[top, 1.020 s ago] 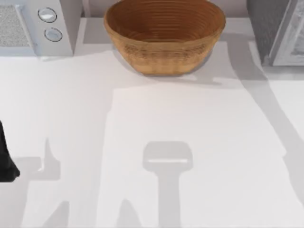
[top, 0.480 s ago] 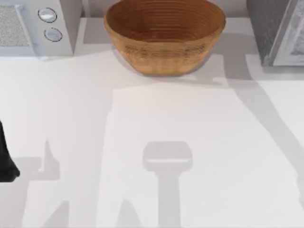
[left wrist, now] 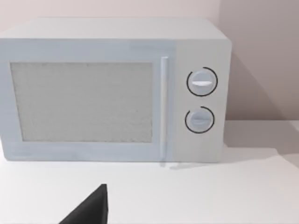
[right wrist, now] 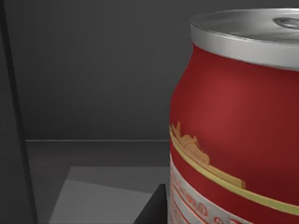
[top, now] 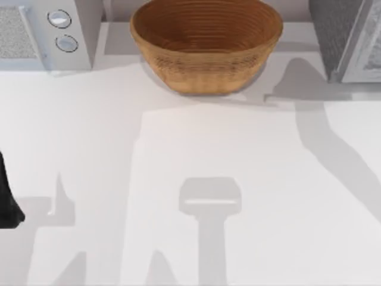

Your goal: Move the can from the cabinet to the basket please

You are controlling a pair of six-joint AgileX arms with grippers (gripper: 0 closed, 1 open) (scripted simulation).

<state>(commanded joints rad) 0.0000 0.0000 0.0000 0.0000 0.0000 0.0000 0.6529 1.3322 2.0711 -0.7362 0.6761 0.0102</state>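
The red can point(right wrist: 238, 126) with its silver top stands very close to the right wrist camera, inside a dark grey space with a back wall and floor. A dark part of my right gripper point(right wrist: 152, 207) sits right beside the can's lower side; whether it holds the can cannot be told. The grey speckled cabinet point(top: 333, 30) with its white-framed door panel point(top: 369, 56) stands at the table's far right corner. The golden wicker basket point(top: 205, 65) sits at the far middle. My left arm point(top: 6, 199) is parked at the left edge.
A white appliance point(top: 77, 30) with two round knobs stands at the far left corner, and the left wrist view faces its front point(left wrist: 112, 93). The white tabletop point(top: 196, 149) carries only shadows.
The right arm's shadow on the table has shifted toward the cabinet's front. The basket, the appliance and the left arm have not moved.
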